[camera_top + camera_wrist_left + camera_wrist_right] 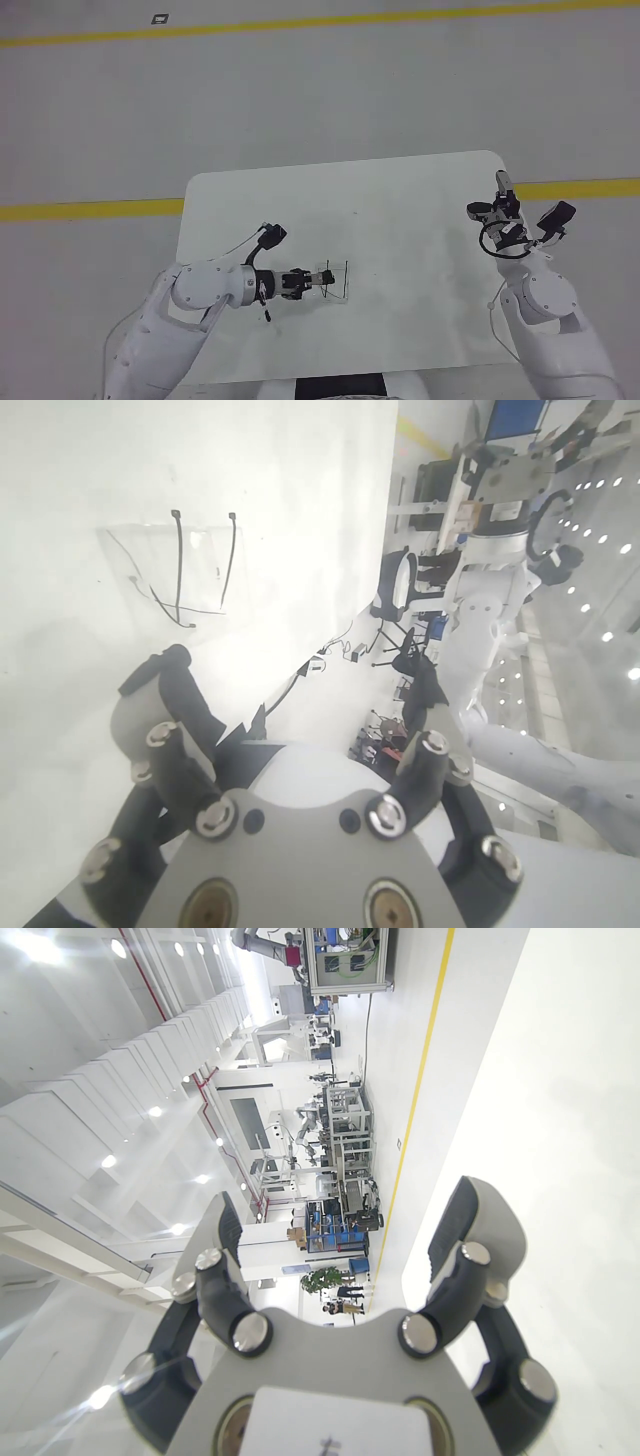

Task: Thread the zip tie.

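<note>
Have ties (pixel 178 565) flat and crossed in clear tray (pixel 210 550), near counter (pixel 400 200) centre. Left gripper (pixel 297 670) at their 9 o'clock, fingers wide, empty; right gripper (pixel 345 1200) at 2 o'clock edge, likewise. Could pinch two ties at once, or slip off thin strap.

v. bright, strong glare on table (pixel 300 475)
</note>
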{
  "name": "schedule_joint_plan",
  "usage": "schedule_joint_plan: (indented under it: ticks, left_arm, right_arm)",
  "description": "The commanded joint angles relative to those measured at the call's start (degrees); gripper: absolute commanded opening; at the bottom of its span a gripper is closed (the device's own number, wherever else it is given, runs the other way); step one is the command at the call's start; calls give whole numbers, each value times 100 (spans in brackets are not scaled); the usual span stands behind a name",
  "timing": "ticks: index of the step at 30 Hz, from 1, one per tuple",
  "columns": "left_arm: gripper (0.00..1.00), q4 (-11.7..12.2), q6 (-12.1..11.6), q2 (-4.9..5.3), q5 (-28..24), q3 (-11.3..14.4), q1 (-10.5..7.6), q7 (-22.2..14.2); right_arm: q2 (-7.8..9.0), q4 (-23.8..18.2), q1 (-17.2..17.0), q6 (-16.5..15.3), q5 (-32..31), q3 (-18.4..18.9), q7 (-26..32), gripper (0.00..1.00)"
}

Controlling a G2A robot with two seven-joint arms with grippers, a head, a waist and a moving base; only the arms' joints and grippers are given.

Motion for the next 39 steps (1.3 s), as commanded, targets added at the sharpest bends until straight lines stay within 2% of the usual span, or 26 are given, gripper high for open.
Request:
schedule_joint_plan:
  ticks: [1, 3, 11, 13, 18, 22, 25, 34, 36, 39]
  left_arm:
    - [100, 155, 91, -20, 96, 221, -175, 61]
    - [100, 250, 90, -33, 172, 334, -281, 149]
    - [100, 255, 84, -32, 204, 344, -280, 171]
    - [100, 208, 96, -24, 397, 449, -300, 233]
    - [100, -291, 668, 5, 1230, 762, -436, 246]
    - [100, -279, 668, 6, 1691, 856, -483, -30]
    - [100, -182, 668, -42, 1684, 845, -514, -260]
    - [100, -182, 668, -42, 1684, 845, -514, -260]
    - [100, -153, 655, -58, 1672, 938, -529, -124]
    - [100, -88, 618, -101, 1485, 1130, -701, -21]
  right_arm:
    - [0, 0, 0, 0, 0, 0, 0, 100]
    - [0, 0, 0, 0, 0, 0, 0, 100]
    - [0, 0, 0, 0, 0, 0, 0, 100]
    - [0, 0, 0, 0, 0, 0, 0, 100]
    - [0, 0, 0, 0, 0, 0, 0, 100]
    - [0, 0, 0, 0, 0, 0, 0, 100]
    - [0, 0, 0, 0, 0, 0, 0, 100]
    - [0, 0, 0, 0, 0, 0, 0, 100]
    - [0, 0, 0, 0, 0, 0, 0, 100]
    - [0, 0, 0, 0, 0, 0, 0, 100]
